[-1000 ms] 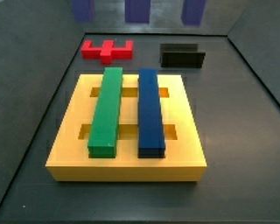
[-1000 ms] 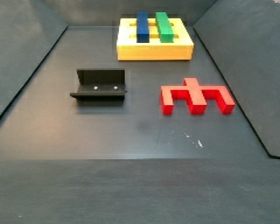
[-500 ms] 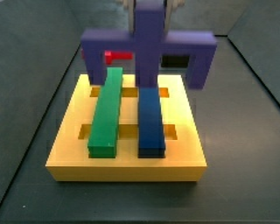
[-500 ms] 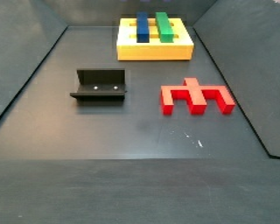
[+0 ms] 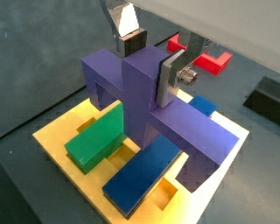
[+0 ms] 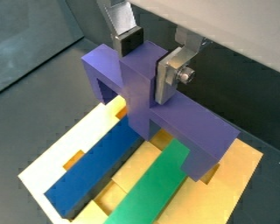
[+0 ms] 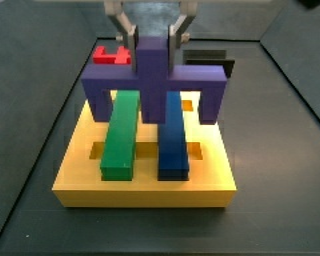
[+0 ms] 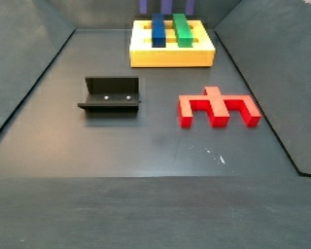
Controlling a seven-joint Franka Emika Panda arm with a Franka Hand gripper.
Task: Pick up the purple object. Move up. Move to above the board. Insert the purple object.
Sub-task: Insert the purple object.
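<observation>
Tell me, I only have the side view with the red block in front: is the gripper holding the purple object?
Observer: Yes. In both wrist views the gripper is shut on the upright post of the purple object.
Operator: Where is it relative to the board?
Observer: In a side view its crossbar runs across the green bar and the blue bar on the board, with one leg outside each bar.

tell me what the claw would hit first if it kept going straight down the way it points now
Most likely the claw itself meets nothing first: the purple bridge-shaped piece clamped in it leads, its legs and centre pointing at the flat yellow slotted board around the long green bar and long blue bar. Remaining clearance is unclear.
</observation>
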